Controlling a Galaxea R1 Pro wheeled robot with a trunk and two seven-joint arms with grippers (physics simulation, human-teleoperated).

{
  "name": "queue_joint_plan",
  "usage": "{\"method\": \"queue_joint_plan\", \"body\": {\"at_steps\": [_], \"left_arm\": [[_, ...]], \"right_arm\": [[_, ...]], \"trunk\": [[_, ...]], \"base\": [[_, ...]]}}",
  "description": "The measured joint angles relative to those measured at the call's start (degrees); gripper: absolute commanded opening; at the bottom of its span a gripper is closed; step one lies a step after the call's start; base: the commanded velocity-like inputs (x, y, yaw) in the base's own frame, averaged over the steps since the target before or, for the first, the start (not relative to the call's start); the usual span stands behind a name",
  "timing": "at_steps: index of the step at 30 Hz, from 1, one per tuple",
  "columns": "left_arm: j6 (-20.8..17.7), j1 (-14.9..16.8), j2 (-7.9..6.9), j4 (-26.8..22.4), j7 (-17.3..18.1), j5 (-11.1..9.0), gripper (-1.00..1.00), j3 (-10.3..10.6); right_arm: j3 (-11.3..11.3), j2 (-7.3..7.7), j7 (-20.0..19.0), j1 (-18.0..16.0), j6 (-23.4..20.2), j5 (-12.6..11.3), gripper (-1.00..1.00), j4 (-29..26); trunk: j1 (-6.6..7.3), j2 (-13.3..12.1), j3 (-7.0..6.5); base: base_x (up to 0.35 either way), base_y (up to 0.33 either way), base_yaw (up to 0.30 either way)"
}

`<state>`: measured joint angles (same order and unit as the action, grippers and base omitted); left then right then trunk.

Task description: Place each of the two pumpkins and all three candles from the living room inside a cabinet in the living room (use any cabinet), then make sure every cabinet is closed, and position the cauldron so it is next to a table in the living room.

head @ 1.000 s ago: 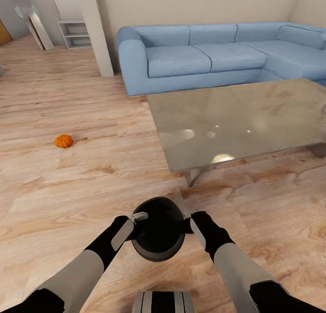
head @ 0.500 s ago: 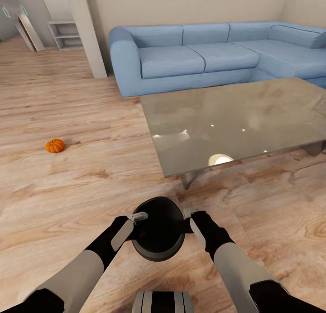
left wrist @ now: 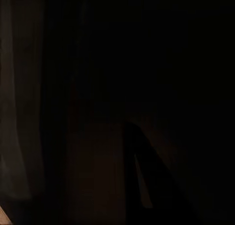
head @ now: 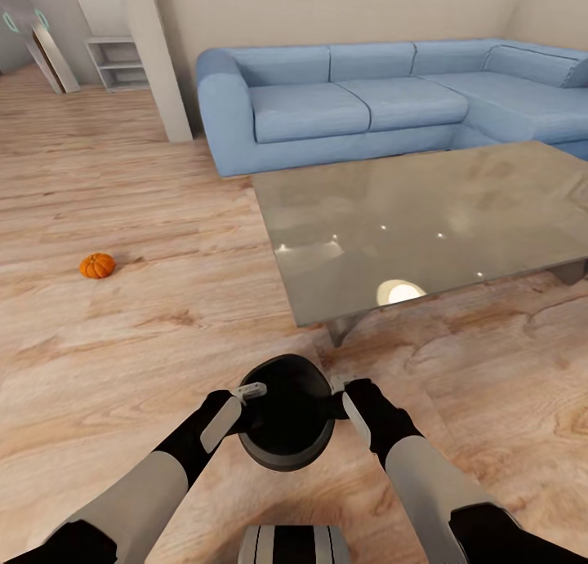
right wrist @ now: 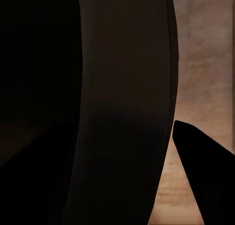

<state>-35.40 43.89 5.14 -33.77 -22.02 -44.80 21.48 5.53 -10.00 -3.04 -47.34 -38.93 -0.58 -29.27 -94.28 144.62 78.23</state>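
Two black grippers, the left gripper and right gripper, clamp opposite sides of the rim of a black round-bellied cauldron, held over the pale wood plank floor. The right wrist view adds the cauldron's curved dark wall against one fingertip. Beyond stand a grey glass-topped low table, a small orange ribbed pumpkin and a blue corner sofa.

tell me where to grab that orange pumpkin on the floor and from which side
Judging by its squat, round, ribbed shape, grip the pumpkin across its widest middle, coming straight down from above. It sits alone on open floor, so fingers could close on either flank. Its stem is too small to make out here.
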Motion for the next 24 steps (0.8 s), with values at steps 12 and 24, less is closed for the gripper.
{"method": "queue_joint_plan", "body": {"at_steps": [12,24], "left_arm": [[3.20,-0.06,-0.53,-0.06,-0.01,0.40,1.00,0.63],[3.19,-0.14,-0.62,-0.55,0.00,0.19,1.00,0.50]], "right_arm": [[-0.18,0.00,0.05,-0.24,0.71,0.80,1.00,-0.24],[-0.25,0.00,-0.02,-0.28,0.52,0.79,1.00,-0.37]], "trunk": [[-0.06,-0.02,0.01],[-0.06,-0.02,0.01]], "base": [[0.013,0.000,0.000],[0.000,0.000,0.000]]}}
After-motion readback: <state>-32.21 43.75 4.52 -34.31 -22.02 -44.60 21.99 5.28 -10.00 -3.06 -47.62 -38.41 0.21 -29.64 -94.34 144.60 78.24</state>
